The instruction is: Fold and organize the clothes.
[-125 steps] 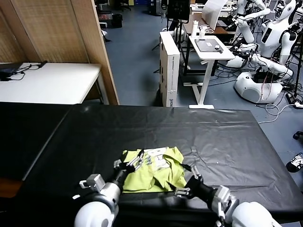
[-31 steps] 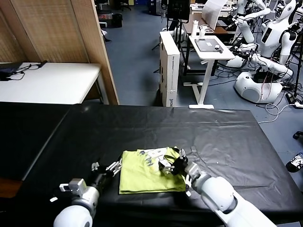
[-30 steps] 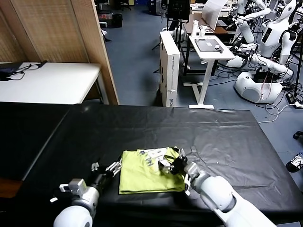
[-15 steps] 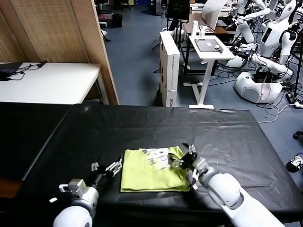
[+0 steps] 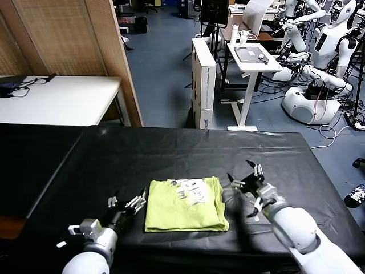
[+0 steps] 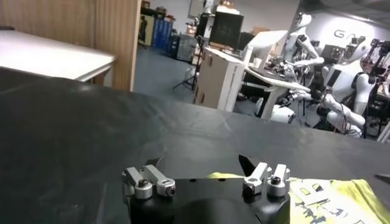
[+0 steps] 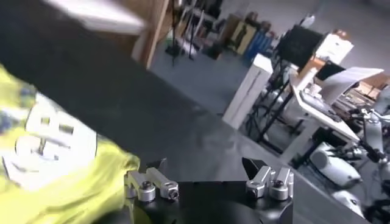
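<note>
The lime yellow-green T-shirt (image 5: 184,205) lies folded into a flat rectangle on the black table (image 5: 171,154), with its white-grey print facing up near the far edge. It also shows in the left wrist view (image 6: 323,195) and the right wrist view (image 7: 55,158). My left gripper (image 5: 128,204) is open and empty just left of the shirt's left edge. My right gripper (image 5: 246,174) is open and empty, raised a little to the right of the shirt. Neither gripper touches the shirt.
A white table (image 5: 57,100) and a wooden partition (image 5: 74,40) stand at the back left. A white desk (image 5: 254,57) and several white robots (image 5: 325,40) stand behind the table on the right. The table's front edge runs just below the shirt.
My right gripper let go of the shirt's right edge and moved right and up, away from it. The shirt now lies flat and squared. The left gripper stayed beside the left edge.
</note>
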Controlling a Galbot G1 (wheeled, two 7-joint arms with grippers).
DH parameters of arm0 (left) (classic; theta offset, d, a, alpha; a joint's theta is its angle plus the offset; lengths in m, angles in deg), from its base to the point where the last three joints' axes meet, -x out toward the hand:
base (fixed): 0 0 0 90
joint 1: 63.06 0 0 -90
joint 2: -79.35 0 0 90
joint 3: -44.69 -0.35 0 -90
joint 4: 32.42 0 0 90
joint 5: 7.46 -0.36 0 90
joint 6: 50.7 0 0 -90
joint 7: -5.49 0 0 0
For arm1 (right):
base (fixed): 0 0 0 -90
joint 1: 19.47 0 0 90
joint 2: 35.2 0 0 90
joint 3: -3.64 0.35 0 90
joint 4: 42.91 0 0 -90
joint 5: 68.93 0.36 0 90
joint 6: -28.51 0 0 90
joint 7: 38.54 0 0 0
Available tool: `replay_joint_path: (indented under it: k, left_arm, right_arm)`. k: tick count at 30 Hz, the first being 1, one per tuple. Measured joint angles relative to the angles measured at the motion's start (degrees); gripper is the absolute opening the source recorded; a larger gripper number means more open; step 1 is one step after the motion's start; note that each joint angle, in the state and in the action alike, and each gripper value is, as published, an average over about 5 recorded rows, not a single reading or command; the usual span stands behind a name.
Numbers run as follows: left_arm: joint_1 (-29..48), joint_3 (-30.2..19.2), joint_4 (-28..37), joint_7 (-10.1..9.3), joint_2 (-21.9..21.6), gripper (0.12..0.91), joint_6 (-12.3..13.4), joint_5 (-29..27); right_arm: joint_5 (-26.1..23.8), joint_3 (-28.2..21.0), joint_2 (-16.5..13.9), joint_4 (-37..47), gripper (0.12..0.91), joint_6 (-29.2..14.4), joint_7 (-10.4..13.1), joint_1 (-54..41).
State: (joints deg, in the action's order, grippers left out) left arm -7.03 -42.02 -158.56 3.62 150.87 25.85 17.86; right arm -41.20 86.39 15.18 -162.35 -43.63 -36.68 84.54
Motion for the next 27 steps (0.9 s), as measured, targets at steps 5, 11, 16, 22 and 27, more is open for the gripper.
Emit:
replay_joint_path:
  k: [5,11,16,22,27]
  left_arm:
    - [-6.2,2.9,-1.5,-0.51,-3.7,0.907,5.0,-0.1]
    - [-13.6,4.8,-4.4,-4.17,-4.8,0.907,3.4,-0.2]
    - [-18.2,5.4,-7.6,-4.82,-5.0,0.907,1.3,-0.3]
    - [-21.6,6.5,-9.7,-4.56,-5.1,0.907,2.2,-0.5]
    - [-23.1,7.0,-10.6,-3.62,-5.0,0.907,3.1,-0.8]
  right_arm:
    - [3.9,6.1,1.7,-3.7,0.907,-6.1,1.6,9.2]
    - [2.0,11.9,5.0,-8.2,0.907,-9.4,2.9,20.2]
    - [-0.9,13.8,7.5,-12.3,0.907,-6.3,4.8,27.4]
    - [-3.5,13.4,9.2,-15.9,0.907,-3.4,5.5,34.5]
    - [-5.8,11.5,10.2,-17.0,0.907,-3.6,6.9,38.8]
